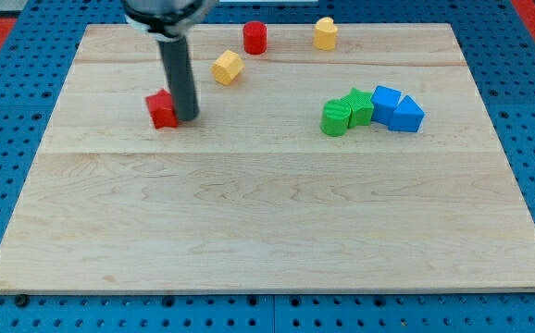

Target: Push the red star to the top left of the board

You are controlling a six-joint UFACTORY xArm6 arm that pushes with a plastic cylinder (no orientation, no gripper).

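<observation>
2 red blks (pixel 163 109) (pixel 255 38), 2 yellow (pixel 227 67) (pixel 325 33), 2 green (pixel 336 118) (pixel 359 105), 2 blue (pixel 385 100) (pixel 406 115).

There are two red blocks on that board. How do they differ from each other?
The red star is angular with jutting points; the red cylinder is round and smooth-sided. The star sits toward the view's left with my tip right against its right side; the cylinder stands alone near the view's top edge, touched by nothing. Both are the same red and look similar in size.
</observation>
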